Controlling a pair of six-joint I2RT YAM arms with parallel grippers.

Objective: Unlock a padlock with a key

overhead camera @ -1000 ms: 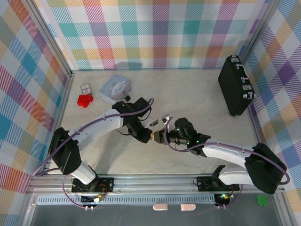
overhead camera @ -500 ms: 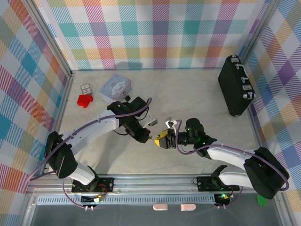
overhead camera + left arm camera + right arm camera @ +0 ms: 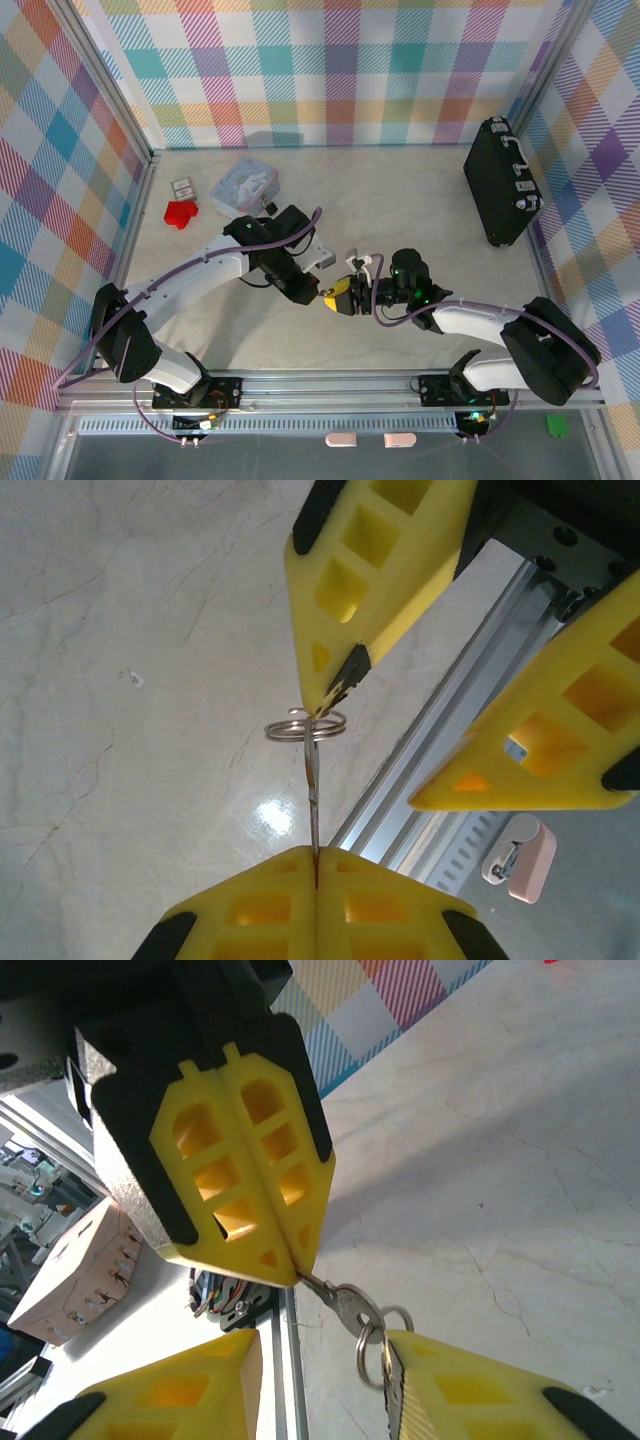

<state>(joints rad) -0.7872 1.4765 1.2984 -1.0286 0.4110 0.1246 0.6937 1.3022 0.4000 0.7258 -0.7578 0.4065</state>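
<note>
Plaid walls [image 3: 330,70] close in a pale, veined tabletop [image 3: 400,200]. Along its right edge, toward the far right corner, lies a black case [image 3: 500,185]. A pale blue tin [image 3: 243,187] sits near the far left corner, with a red block [image 3: 180,213] closer to the left edge.

Both arms reach in over the middle of the tabletop, toward its near edge. The left gripper [image 3: 315,858] has its yellow fingers pressed together, pinching a key [image 3: 312,800] by the blade. The right gripper [image 3: 320,1338] faces it with fingers spread, one fingertip [image 3: 330,685] touching the key's ring [image 3: 305,725].

The padlock [image 3: 182,187] lies well apart from both, just beside the tin, at its near right corner.
</note>
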